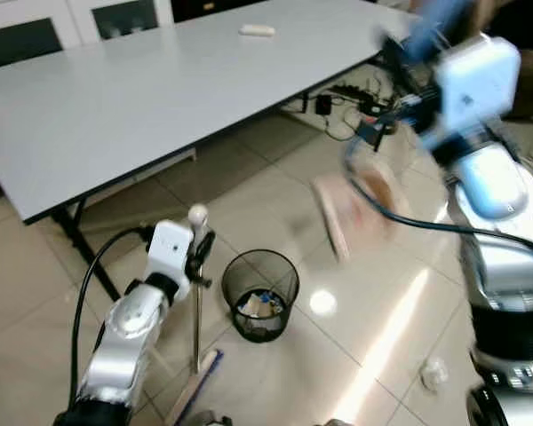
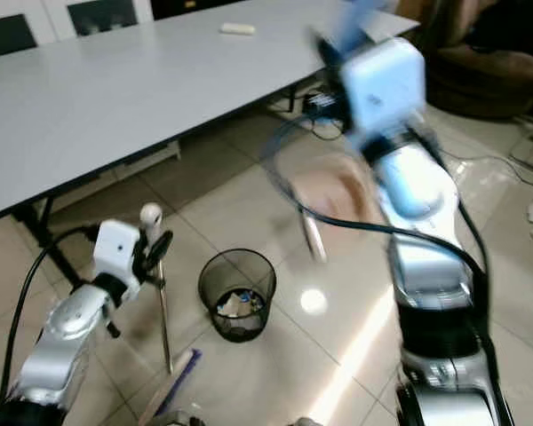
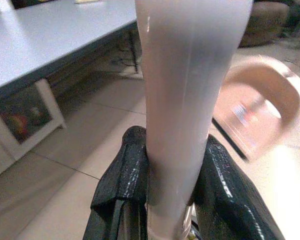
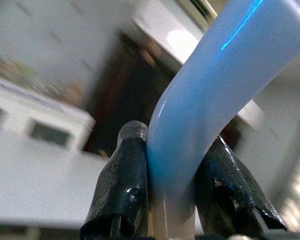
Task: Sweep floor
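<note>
Upright broom (image 1: 196, 293) beside raised dustpan (image 1: 355, 209)

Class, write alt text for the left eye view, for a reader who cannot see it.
The left gripper holds a broom upright beside a black mesh bin on a tiled floor. The raised, blurred right arm carries a pinkish dustpan by its handle. A long white table stands behind.

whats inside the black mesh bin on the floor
The round black wire-mesh wastebasket holds crumpled scraps at the bottom, pale with some yellowish and bluish bits. Too small to tell what they are, and anything beneath that top layer is covered.
</note>
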Controlling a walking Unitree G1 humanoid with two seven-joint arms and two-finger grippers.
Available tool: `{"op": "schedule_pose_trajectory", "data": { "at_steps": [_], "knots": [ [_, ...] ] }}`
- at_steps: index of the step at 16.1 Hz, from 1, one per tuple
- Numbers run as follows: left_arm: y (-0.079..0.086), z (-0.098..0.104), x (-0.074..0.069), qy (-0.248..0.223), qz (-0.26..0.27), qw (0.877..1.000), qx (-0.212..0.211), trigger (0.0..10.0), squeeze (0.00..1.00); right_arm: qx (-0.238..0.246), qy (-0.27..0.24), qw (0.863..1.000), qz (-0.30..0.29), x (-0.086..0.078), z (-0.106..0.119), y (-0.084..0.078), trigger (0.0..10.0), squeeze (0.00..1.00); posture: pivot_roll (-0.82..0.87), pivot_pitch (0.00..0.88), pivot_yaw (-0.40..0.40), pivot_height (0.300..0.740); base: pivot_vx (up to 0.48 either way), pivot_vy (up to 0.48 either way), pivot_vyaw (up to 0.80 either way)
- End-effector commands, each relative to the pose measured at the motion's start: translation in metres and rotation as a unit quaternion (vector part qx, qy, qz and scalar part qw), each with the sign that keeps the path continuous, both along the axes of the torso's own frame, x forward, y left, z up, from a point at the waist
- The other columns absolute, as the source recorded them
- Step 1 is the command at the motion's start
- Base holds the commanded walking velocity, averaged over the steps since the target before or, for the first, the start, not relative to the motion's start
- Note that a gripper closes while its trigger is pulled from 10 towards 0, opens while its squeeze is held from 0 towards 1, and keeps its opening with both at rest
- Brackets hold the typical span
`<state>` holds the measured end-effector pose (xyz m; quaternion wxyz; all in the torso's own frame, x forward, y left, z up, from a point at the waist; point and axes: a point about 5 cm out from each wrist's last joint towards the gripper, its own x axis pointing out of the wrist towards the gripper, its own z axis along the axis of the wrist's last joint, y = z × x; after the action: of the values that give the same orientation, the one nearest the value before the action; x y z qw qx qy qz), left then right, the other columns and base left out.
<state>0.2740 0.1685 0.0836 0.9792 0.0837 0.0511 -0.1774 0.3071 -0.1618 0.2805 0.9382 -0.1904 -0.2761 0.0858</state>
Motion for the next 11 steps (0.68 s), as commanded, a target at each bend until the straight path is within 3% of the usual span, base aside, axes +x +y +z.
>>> {"op": "schedule_pose_trajectory", "data": {
  "at_steps": [1,3,5,7,11],
  "knots": [
    [-0.005,0.011,-0.001,-0.025,-0.03,0.999,0.003,10.0,0.0,0.016,0.001,0.999,-0.047,-0.001,-0.002,-0.016,10.0,0.0,-0.01,0.024,-0.002,0.74,0.0,0.0,0.0],
    [-0.008,0.014,-0.007,-0.016,-0.058,0.998,-0.019,10.0,0.0,0.016,0.046,0.99,-0.13,-0.005,-0.026,-0.044,10.0,0.0,0.0,0.029,0.004,0.74,0.0,0.0,0.0],
    [-0.016,0.016,-0.009,-0.014,-0.093,0.996,-0.01,10.0,0.0,0.017,0.094,0.983,-0.16,-0.008,-0.053,-0.054,10.0,0.0,0.02,0.018,0.012,0.74,0.0,0.0,0.0],
    [-0.019,0.016,-0.009,-0.014,-0.099,0.995,-0.015,10.0,0.0,0.037,0.114,0.98,-0.159,-0.011,-0.067,-0.055,10.0,0.0,0.01,0.023,0.011,0.74,0.0,0.0,-0.78],
    [-0.022,0.017,-0.008,-0.012,-0.093,0.995,-0.022,10.0,0.0,0.049,0.114,0.98,-0.158,-0.011,-0.071,-0.05,10.0,0.0,0.02,0.016,0.004,0.74,0.0,0.0,-0.8]
  ]
}}
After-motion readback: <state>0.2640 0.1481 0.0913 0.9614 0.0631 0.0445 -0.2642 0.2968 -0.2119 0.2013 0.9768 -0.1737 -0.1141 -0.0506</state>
